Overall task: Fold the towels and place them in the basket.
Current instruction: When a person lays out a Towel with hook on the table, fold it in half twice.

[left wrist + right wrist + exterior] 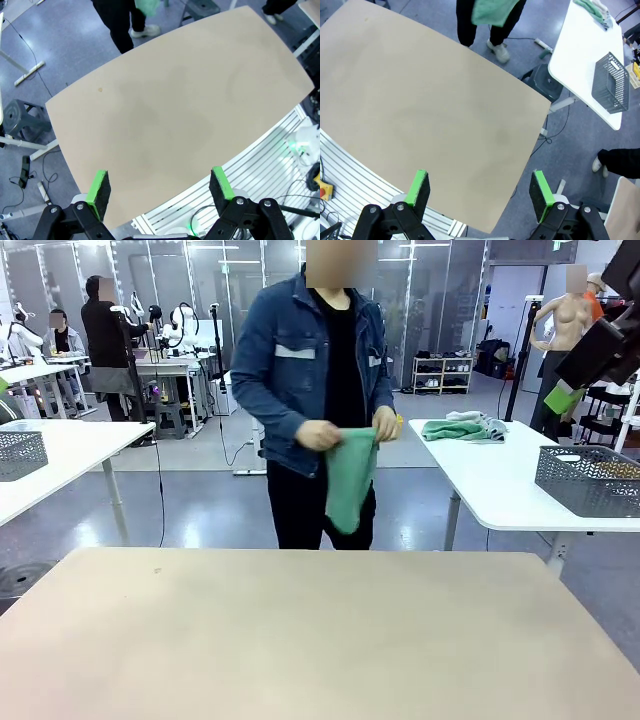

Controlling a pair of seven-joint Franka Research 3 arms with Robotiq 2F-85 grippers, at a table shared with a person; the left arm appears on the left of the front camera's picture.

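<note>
A person stands at the far side of the beige table (300, 640) and holds a mint-green towel (350, 478) in both hands, hanging in front of them. That towel also shows at the top edge of both wrist views (147, 6) (492, 11). More towels (462, 427) lie in a heap on a white side table to the right. A dark grey mesh basket (590, 480) (611, 82) stands on that same side table. My left gripper (160, 189) hangs open high above the beige table, holding nothing. My right gripper (480, 192) is likewise open and high, with nothing between its fingers.
The white side table (490, 490) stands beyond the beige table's right corner, with floor between them. Another grey mesh basket (20, 453) sits on a white table at the left. A grey stool (22, 117) stands on the floor beside the beige table.
</note>
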